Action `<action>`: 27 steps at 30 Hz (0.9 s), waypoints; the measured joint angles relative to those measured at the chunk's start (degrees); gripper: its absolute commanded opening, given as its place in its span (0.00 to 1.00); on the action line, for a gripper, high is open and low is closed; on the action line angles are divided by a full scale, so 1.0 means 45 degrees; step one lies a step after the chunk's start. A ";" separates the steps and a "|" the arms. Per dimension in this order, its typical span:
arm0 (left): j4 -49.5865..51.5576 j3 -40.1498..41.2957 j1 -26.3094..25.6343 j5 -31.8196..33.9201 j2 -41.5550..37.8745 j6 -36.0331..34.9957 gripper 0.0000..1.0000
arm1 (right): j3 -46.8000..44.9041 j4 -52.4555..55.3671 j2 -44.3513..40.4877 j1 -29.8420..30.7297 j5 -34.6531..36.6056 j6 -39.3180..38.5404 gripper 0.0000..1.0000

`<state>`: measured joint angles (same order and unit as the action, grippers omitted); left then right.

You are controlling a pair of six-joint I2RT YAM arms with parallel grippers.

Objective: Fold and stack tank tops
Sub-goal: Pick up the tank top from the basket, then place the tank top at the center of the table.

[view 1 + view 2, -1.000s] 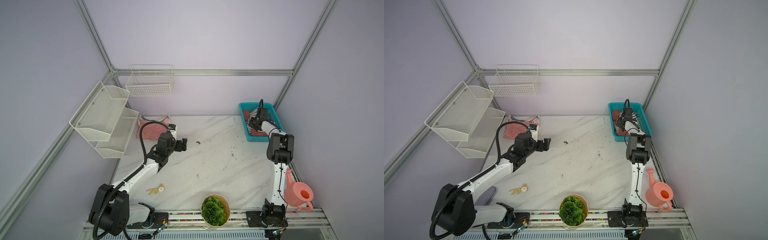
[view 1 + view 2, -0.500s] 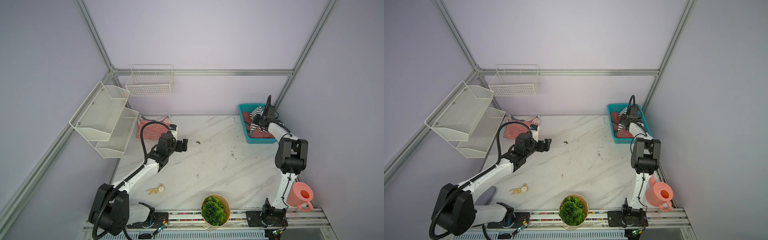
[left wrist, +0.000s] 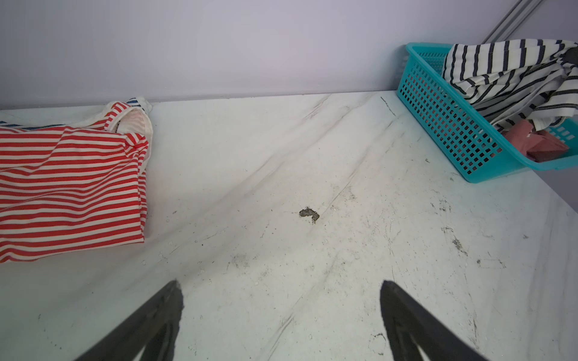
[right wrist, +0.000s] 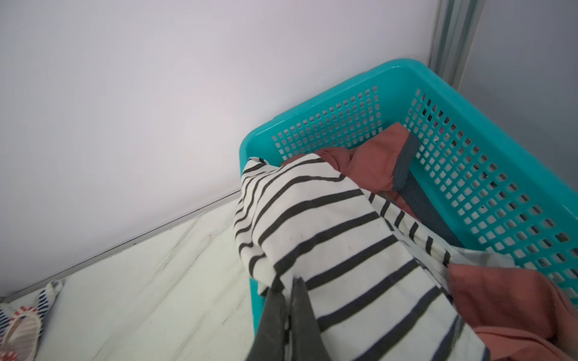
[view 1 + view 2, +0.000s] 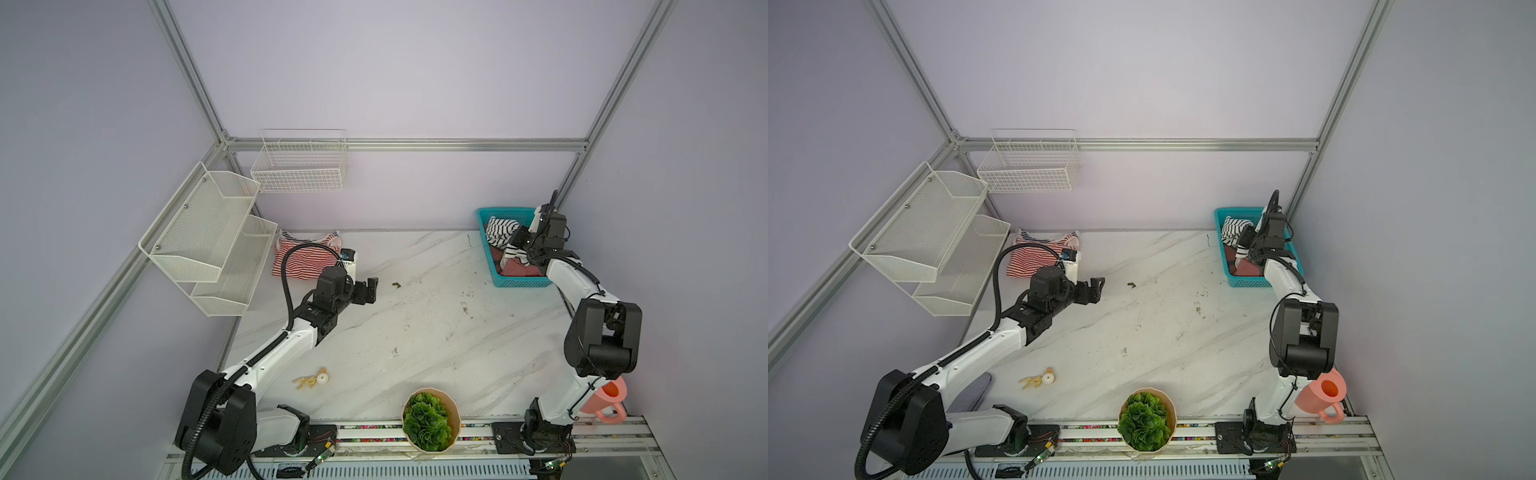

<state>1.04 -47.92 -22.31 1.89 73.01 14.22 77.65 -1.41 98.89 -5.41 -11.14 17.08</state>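
The red-and-white striped tank top (image 5: 305,259) (image 5: 1034,259) (image 3: 68,187) lies folded on the table at the back left. My left gripper (image 5: 370,289) (image 3: 281,284) hovers open beside it over bare marble, holding nothing. In the teal basket (image 5: 523,283) (image 4: 469,187) at the back right, my right gripper (image 5: 519,245) (image 4: 289,284) is shut on a fold of the black-and-white striped tank top (image 5: 500,232) (image 3: 506,75) (image 4: 328,225), which hangs partly lifted above the rim. The dusty-red tank top (image 5: 519,270) (image 4: 372,162) lies crumpled under it; its print is hidden.
White mesh shelves (image 5: 208,237) and a wire basket (image 5: 299,166) hang on the left and back walls. A potted green plant (image 5: 430,419) stands at the front edge, a pink watering can (image 5: 604,401) at the front right, a small yellow toy (image 5: 311,379) front left.
The right arm's elbow has swung out to the right and its gripper has drawn the black-and-white striped top partly up out of the basket. The left arm has stayed put.
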 measured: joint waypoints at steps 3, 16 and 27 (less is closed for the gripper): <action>-0.0019 0.0000 -0.0005 -0.0063 -0.0228 0.0049 0.97 | -0.0704 -0.0719 -0.1355 0.0063 -0.0733 0.0340 0.00; -0.0117 0.0000 -0.0340 -0.0379 -0.0656 0.0389 0.96 | 0.0233 -0.2147 -0.4099 0.2089 -0.2890 0.0860 0.00; -0.0155 0.0000 -0.0481 -0.0359 -0.1914 0.0389 0.96 | 0.0549 -0.0685 -0.2385 0.5032 -0.2667 0.0665 0.00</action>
<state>0.34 -47.92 -24.47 0.27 64.40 15.97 80.12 -4.49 88.16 17.23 -23.14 20.08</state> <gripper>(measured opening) 0.963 0.058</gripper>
